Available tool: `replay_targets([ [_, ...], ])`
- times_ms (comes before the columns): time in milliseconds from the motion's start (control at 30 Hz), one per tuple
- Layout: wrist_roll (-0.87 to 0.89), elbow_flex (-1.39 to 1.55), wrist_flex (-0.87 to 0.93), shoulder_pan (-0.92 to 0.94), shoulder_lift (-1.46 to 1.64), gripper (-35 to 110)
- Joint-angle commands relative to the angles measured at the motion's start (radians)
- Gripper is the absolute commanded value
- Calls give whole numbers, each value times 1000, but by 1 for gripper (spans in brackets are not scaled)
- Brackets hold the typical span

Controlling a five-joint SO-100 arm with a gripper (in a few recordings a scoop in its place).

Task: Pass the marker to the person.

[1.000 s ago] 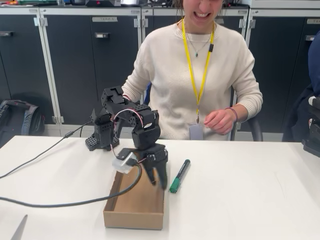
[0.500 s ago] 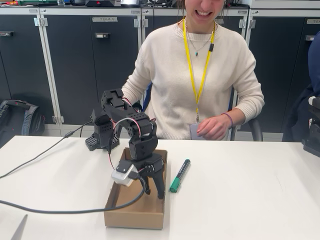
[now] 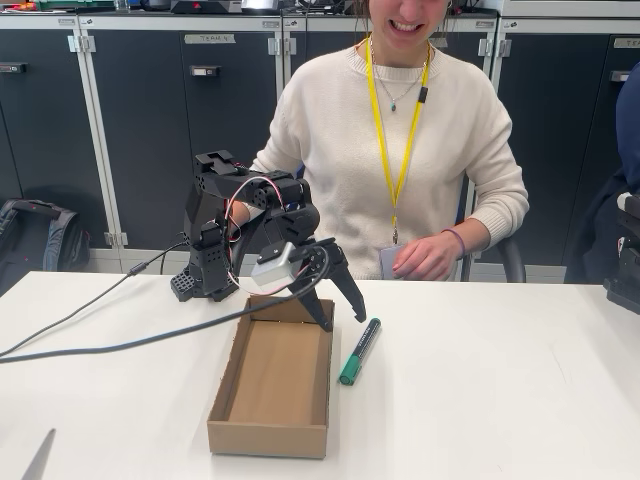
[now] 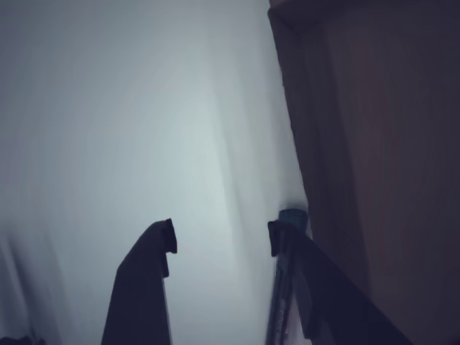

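We see the claw (image 3: pixel 338 312) released, its jaws spread and empty, hanging above the far end of the cardboard tray (image 3: pixel 272 385). The marker (image 3: pixel 359 351) lies flat on the white counter (image 3: pixel 480 390) just beside and below the claw; in the wrist view its teal cap (image 4: pixel 292 216) sits by one finger. The person (image 3: pixel 400 150) sits behind the claw.

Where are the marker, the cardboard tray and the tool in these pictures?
marker (image 3: pixel 360 351): fixed view, middle of the dark barrel, lying on the table.
cardboard tray (image 3: pixel 268 441): fixed view, the near outer wall.
tool (image 3: pixel 342 317): fixed view, midway between the two open fingertips, above the marker's far end.
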Motion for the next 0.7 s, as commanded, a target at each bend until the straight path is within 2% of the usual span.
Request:
replay_targets([
  [0,-55,23,-48,-64,71,28],
  [200,-40,52,-58,-156,35,27],
  [667,163,-186,215,-233,-252,28],
])
